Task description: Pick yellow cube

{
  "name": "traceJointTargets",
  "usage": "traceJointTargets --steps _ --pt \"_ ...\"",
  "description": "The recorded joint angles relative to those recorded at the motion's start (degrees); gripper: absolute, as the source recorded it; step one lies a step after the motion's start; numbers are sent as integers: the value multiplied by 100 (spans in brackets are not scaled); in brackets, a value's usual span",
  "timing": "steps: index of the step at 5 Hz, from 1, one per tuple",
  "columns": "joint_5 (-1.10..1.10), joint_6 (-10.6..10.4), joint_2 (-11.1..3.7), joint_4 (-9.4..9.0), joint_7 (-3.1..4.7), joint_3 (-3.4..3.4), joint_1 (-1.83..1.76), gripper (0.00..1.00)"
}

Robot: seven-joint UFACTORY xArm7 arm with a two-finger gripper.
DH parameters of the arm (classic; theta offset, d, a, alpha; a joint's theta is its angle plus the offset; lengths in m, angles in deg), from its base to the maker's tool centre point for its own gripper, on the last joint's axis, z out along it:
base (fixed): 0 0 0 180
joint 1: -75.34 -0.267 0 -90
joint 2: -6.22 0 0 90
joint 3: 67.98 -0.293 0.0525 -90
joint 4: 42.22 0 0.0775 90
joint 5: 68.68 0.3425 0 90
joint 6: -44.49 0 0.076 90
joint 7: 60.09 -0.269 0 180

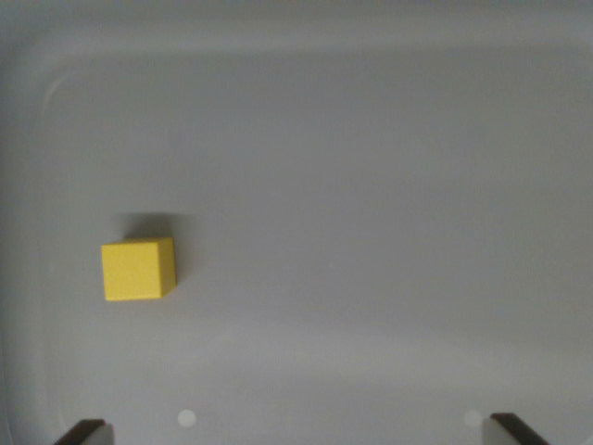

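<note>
Wrist view, looking straight down. Pale grey tray [56,102]: smooth matte plastic, rounded corner and raised rim at the wrist view's left and top. Yellow cube [137,269] sits flat on the tray floor, left of centre, alone; crisp edges, uniform opaque colour, soft shadow behind it. Pincer [301,431]: two dark fingertips [85,431] just enter the bottom edge, far apart, so released and holding nothing. Cube lies well apart from them, above the left tip. Judgement: approach stage; the arm likely must shift left and forward to centre the cube before descending.
</note>
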Motion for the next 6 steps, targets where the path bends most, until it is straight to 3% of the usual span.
traceJointTargets --steps 5,6 --pt "-6 -42 -20 -24 -14 -5 -11 0" --pt "-18 -117 -57 -68 -40 -16 -32 0"
